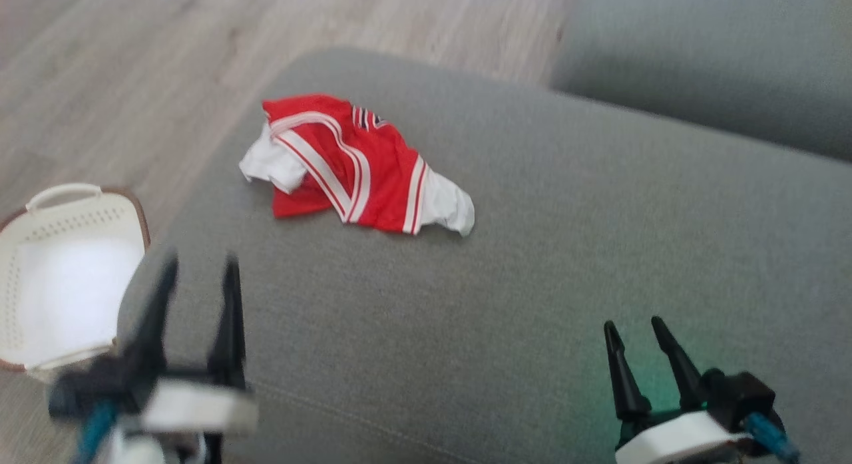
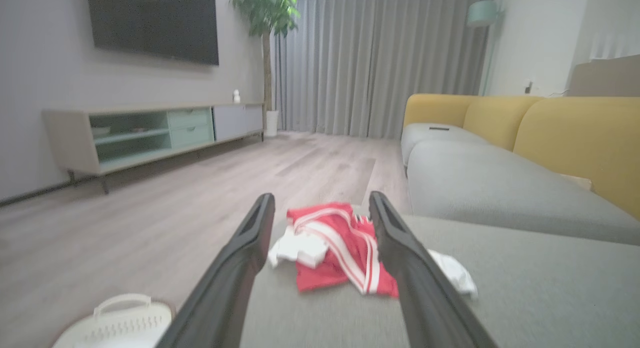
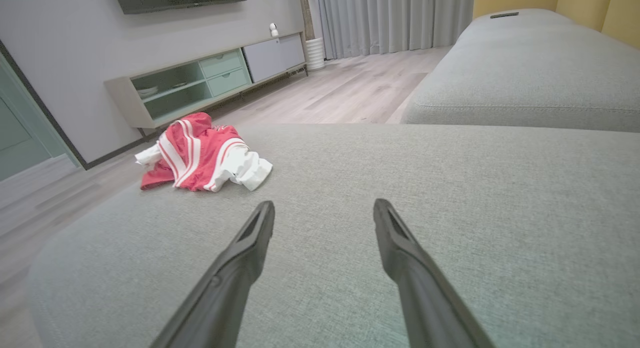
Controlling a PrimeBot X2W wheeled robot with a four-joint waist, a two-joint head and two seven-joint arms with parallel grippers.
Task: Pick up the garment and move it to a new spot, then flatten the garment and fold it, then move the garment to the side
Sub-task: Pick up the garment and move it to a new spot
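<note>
Far left, on the pale wood floor [image 1: 133, 84]: white perforated plastic basket [image 1: 73, 218] with a loop handle. Left gripper [image 1: 200, 264], lower left, blurred: two dark fingers spread apart, nothing between them. Crumpled red-and-white striped fabric garment [image 1: 353, 171] lies on the grey woven sofa seat [image 1: 532, 264], near its far left edge, well apart from both grippers. Dark marking at the garment's top edge, too blurred to read. Right gripper [image 1: 634, 325], lower right: fingers parted, empty, above bare cushion.

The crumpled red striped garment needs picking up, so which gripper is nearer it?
Left. The left gripper hovers short of the red garment, aimed at it; the right gripper is farther off, to its right.
</note>
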